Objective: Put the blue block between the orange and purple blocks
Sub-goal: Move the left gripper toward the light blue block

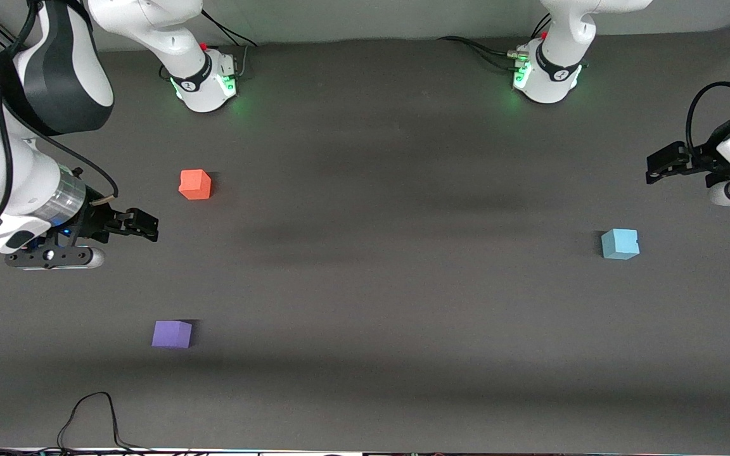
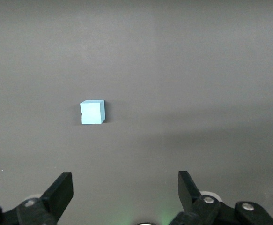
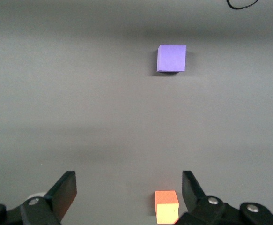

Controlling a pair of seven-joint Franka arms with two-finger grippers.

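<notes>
Both grippers, left (image 1: 656, 170) and right (image 1: 148, 227), are hovering with jaws open; blue block (image 1: 620, 244) is sitting unobstructed, well apart from orange block (image 1: 195, 184) and purple block (image 1: 172, 334).

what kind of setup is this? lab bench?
Likely a robotics lab bench: two Franka arms bolted along a dark matte table, bare except for three foam-like cubes, the orange block, purple block and blue block, with loose cabling.

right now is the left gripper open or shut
Open. In the left wrist view the left gripper shows its two fingers spread wide with bare table between them, and the blue block lies untouched ahead.
</notes>
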